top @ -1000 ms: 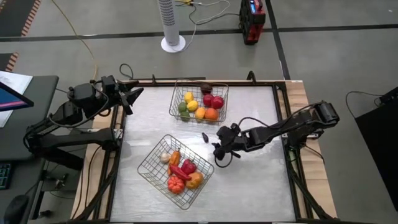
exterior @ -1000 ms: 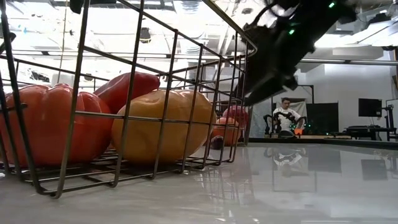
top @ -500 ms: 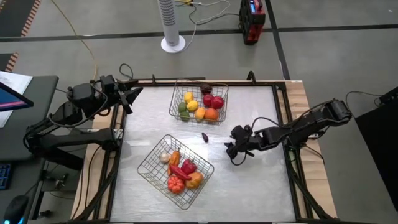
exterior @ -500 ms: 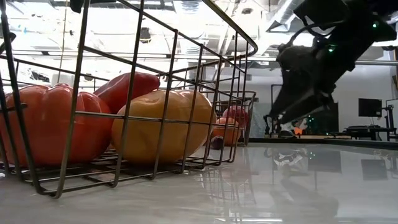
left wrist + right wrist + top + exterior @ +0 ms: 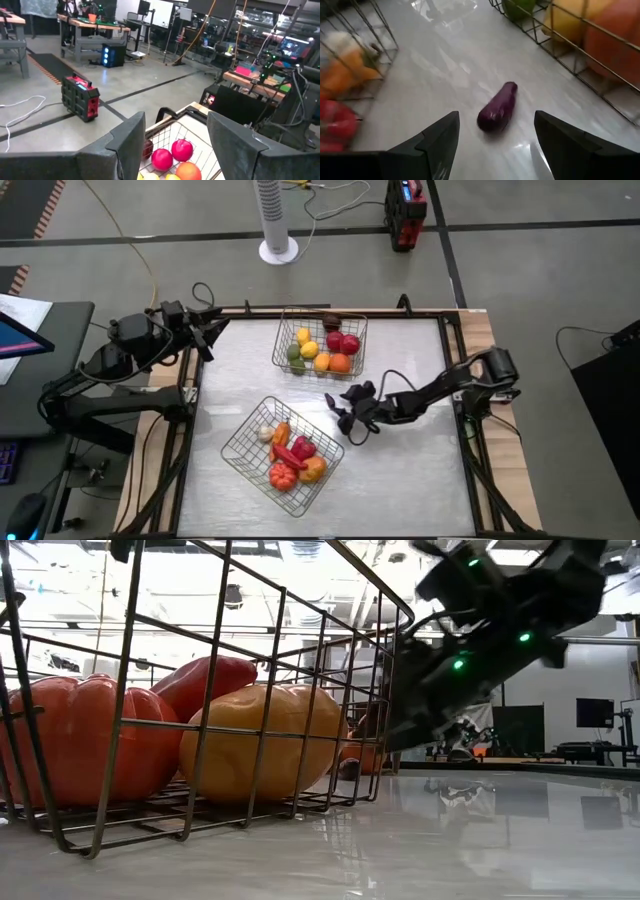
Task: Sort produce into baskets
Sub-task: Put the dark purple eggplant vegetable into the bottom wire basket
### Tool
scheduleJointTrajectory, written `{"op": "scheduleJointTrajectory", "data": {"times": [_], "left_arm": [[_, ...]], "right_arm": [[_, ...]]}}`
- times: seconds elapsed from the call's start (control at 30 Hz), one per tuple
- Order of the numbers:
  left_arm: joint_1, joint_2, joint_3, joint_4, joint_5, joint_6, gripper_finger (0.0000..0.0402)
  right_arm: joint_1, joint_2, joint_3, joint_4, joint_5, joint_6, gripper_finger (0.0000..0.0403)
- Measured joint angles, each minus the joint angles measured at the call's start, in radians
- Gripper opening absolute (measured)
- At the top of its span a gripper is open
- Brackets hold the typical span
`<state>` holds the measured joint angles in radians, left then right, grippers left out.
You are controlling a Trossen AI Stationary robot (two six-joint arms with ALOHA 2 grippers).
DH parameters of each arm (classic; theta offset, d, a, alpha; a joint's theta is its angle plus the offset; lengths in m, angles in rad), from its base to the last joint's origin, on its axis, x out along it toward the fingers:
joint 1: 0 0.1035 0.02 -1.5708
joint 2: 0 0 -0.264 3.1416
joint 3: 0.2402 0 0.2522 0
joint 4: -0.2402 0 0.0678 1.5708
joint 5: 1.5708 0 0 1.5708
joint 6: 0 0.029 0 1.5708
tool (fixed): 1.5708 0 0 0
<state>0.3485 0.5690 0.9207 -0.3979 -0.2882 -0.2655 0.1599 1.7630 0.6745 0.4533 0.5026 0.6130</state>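
A small dark purple eggplant [image 5: 497, 107] lies on its side on the table between the two wire baskets; it also shows in the high view [image 5: 330, 400]. My right gripper [image 5: 345, 415] [image 5: 495, 150] is open just to the right of it, low over the table, with a finger on either side and apart from it. The far basket [image 5: 320, 345] holds red, orange, yellow and green fruit. The near basket [image 5: 283, 453] holds red, orange and white vegetables. My left gripper [image 5: 215, 330] [image 5: 175, 150] is open and empty at the table's far left corner.
In the low view the near basket [image 5: 200, 700] fills the left side, with a red tomato [image 5: 80, 750], a yellow-orange pepper [image 5: 260, 740] and a red chili [image 5: 205, 680]. Bare tabletop [image 5: 410, 470] lies right of the baskets. A raised frame [image 5: 455, 380] edges the table.
My right gripper first drew back toward the table's right edge, then came back left and now stands at the eggplant. The eggplant has stayed where it was.
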Motion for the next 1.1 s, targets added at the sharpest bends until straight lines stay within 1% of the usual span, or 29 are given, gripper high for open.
{"op": "scheduleJointTrajectory", "data": {"times": [0.1, 0.23, 0.43, 0.53, 0.6, 0.67, 0.73, 0.87, 0.93, 0.97, 1.03, 1.1], "left_arm": [[0.0, 0.0, 0.0, -0.001, 0.0, -0.002, 0.0201], [0.0, 0.0, 0.0, -0.007, 0.0, -0.02, 0.0201], [0.0, 0.0, 0.0, -0.016, 0.004, -0.037, 0.0201], [0.0, 0.0, 0.0, -0.015, 0.004, -0.044, 0.0201], [0.0, 0.0, 0.0, -0.015, 0.004, -0.046, 0.0201], [0.0, 0.0, 0.0, -0.015, 0.003, -0.046, 0.0201], [0.0, 0.0, 0.0, -0.015, 0.004, -0.046, 0.0201], [0.0, 0.0, 0.0, -0.015, 0.004, -0.046, 0.0201], [0.0, 0.0, 0.0, -0.014, 0.004, -0.046, 0.0201], [0.0, 0.0, 0.0, -0.012, 0.004, -0.046, 0.0201], [0.0, 0.0, 0.0, -0.01, 0.004, -0.046, 0.0201], [0.0, 0.0, 0.0, -0.002, 0.004, -0.046, 0.0201]], "right_arm": [[-0.015, 0.06, 0.056, -0.006, -0.002, -0.067, 0.0285], [-0.026, 0.107, 0.12, 0.001, 0.001, -0.132, 0.0285], [-0.033, 0.179, 0.147, -0.005, 0.002, -0.123, 0.0283], [-0.033, 0.191, 0.147, -0.007, 0.005, -0.109, 0.0273], [-0.032, 0.19, 0.148, -0.003, 0.005, -0.11, 0.0258], [-0.032, 0.189, 0.147, -0.007, 0.004, -0.115, 0.0233], [-0.033, 0.188, 0.147, -0.009, 0.002, -0.116, 0.02], [-0.032, 0.187, 0.148, -0.051, -0.002, -0.116, 0.0122], [-0.032, 0.183, 0.148, -0.055, -0.006, -0.116, 0.0091], [-0.032, 0.176, 0.148, -0.06, -0.023, -0.116, 0.0081], [-0.032, 0.159, 0.148, -0.067, -0.078, -0.112, 0.0079], [-0.032, 0.114, 0.145, -0.115, -0.13, -0.095, 0.0079]]}}
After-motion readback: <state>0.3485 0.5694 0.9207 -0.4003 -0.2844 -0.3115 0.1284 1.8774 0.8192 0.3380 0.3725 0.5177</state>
